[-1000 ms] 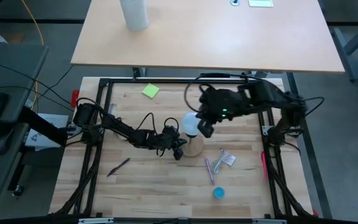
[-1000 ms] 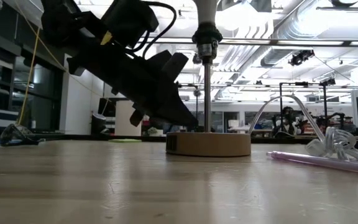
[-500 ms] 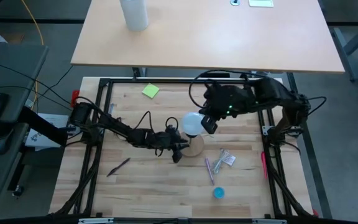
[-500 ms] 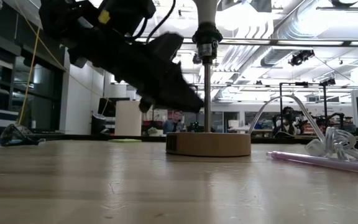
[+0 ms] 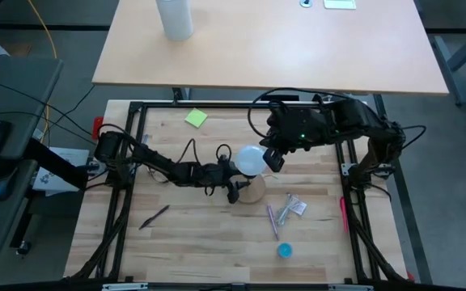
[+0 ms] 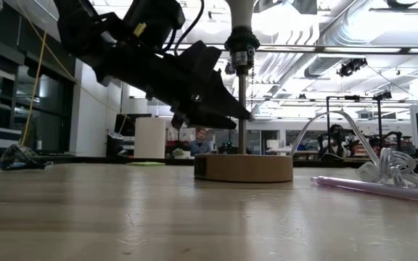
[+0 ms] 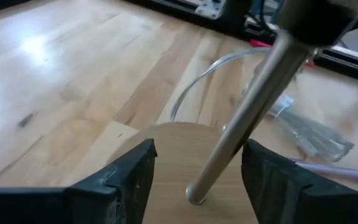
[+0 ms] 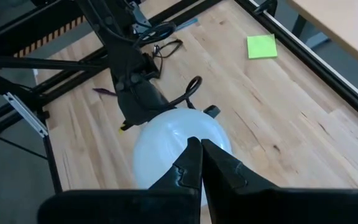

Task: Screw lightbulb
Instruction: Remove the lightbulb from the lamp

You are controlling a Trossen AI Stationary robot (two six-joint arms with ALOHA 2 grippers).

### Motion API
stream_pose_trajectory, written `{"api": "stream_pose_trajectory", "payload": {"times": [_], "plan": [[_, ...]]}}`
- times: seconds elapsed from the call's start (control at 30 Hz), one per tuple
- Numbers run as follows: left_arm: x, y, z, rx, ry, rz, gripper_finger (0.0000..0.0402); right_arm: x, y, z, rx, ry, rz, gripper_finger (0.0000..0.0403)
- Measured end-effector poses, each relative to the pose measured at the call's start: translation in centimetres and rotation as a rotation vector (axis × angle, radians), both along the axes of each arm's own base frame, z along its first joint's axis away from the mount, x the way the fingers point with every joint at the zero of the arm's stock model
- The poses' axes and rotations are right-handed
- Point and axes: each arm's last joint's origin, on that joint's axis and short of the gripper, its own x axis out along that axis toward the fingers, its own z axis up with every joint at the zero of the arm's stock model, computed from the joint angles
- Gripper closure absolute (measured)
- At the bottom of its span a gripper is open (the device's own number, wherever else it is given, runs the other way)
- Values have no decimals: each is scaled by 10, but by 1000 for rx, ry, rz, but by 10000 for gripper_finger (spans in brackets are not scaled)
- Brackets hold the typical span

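The lightbulb [image 5: 250, 160] sits on top of the lamp stand, above the round wooden base [image 6: 244, 167], with its globe facing the overhead camera; in the right wrist view the globe [image 8: 179, 149] lies directly beyond my right fingers. The metal post [image 7: 247, 112] rises from the centre of the base to the socket [image 6: 242, 45].

Left gripper [image 7: 194, 165]: jaws spread, one finger on each side of the post, touching neither post nor base as far as I can tell. Right gripper [image 8: 201, 165]: fingers pressed together, holding nothing, poised just beside or above the globe; whether it touches I cannot tell.

Step in hand, as I judge it: the bulb appears seated in the socket and I am between turns or at release. I cannot confirm from here how far the thread is engaged.

Next move calls for: opening the right fingers and setting them around the globe for another turn, with the left closing on the post or base to stop the stand rotating.

Change from the earlier frame: the left gripper was shut on nothing, low beside the post just above the base; it has since lifted and opened. The right gripper has drawn back off the globe, which is now more exposed from above.
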Motion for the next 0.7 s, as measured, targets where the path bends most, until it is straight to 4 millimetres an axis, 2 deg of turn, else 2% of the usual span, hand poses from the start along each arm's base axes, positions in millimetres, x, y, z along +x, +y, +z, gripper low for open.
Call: {"api": "stream_pose_trajectory", "payload": {"times": [0.27, 0.4, 0.6, 0.7], "plan": [[1, -1, 3, 41, -25, -35, 212, 1, 0, 1, 1, -10, 0, 403], [3, -1, 5, 54, -54, -43, 237, 1, 0, 1, -9, -17, -11, 403], [26, -3, -3, 37, -50, -93, 288, 2, -1, 2, -13, -30, -17, 403], [35, -7, -2, 12, -34, -92, 327, 3, -1, 3, -12, -45, -18, 403]]}}
